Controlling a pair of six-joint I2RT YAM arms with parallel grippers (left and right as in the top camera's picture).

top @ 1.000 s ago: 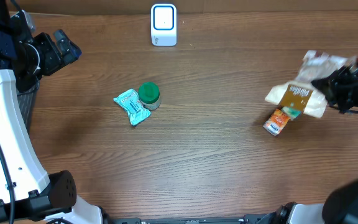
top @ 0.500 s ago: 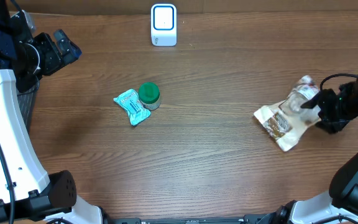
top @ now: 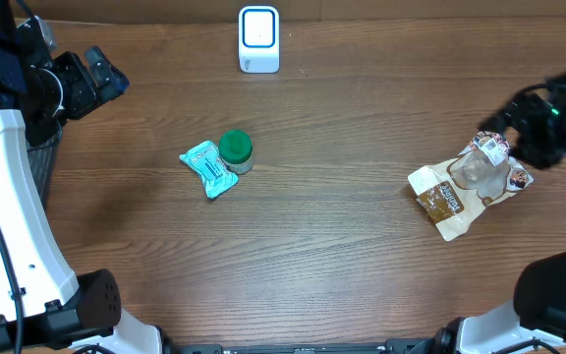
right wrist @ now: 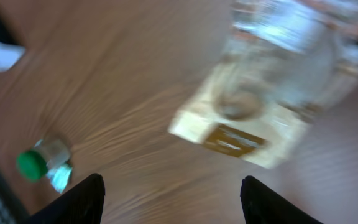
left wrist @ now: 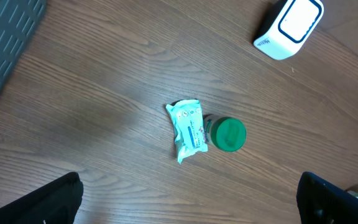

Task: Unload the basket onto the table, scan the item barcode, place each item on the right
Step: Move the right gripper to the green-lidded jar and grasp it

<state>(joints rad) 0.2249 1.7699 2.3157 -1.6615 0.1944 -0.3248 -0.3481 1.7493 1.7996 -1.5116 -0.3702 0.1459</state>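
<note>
Wooden table point(top: 362, 265) carries all items. Right gripper point(right wrist: 176, 202): both dark fingers point(right wrist: 79, 199) show at the lower edge of the wrist view, set well apart, with bare wood between them; open, holding nothing. From overhead it sits at the right edge of the table, just beside the upper right end of the snack bag point(top: 468, 185); contact there cannot be told. Left gripper point(left wrist: 194, 199): fingers spread wide at the bottom corners of its wrist view, nothing between them, empty, hovering high over the far left of the table and well apart from every item. Dark grid-walled bin point(left wrist: 5, 37) stands at the left edge beside the left arm. The snack bag, the task item, is a clear pouch with a beige and brown label; it lies over an orange packet at right, tilted diagonally. The right wrist view is motion-blurred, so no barcode is readable. White scanner point(top: 258, 39) with a blue-rimmed window stands at the back centre, well apart from the bag, with open wood between them. Green-lidded jar point(top: 235, 150) stands upright left of centre. Teal packet point(top: 209, 169) lies touching the jar's left side.
</note>
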